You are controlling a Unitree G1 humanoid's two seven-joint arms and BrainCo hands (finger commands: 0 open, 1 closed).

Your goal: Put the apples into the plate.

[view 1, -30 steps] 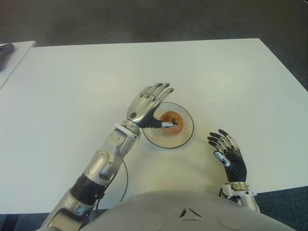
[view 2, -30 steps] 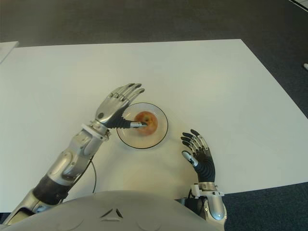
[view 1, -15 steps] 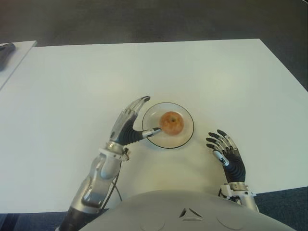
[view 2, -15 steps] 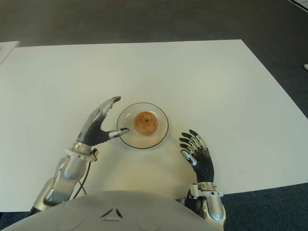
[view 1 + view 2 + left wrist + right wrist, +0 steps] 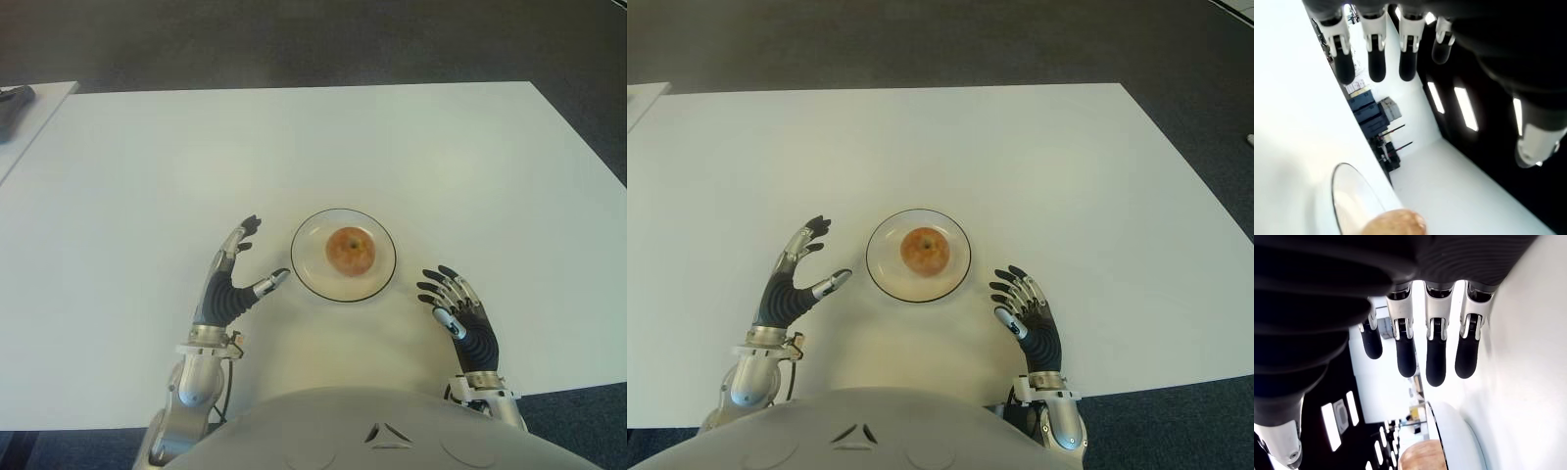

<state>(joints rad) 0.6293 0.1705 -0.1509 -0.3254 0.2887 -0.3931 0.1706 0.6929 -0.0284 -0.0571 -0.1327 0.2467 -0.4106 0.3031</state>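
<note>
Apple (image 5: 350,251) is sitting in the plate (image 5: 312,270); no other apple is showing on the counter (image 5: 441,157). Left hand (image 5: 231,285) and right hand (image 5: 457,311) are flanking it, fingers spread, holding nothing.

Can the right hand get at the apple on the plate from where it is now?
Probably yes. The right hand is open beside the plate, on its right, and nothing lies between it and the apple.

The counter (image 5: 411,147) is smooth, matt white. The plate (image 5: 312,276) looks like clear glossy glass. The apple (image 5: 350,252) has smooth, dull skin. Each hand, left hand (image 5: 230,284) and right hand (image 5: 458,313), pairs black rubbery palm with silvery plastic segments.
</note>
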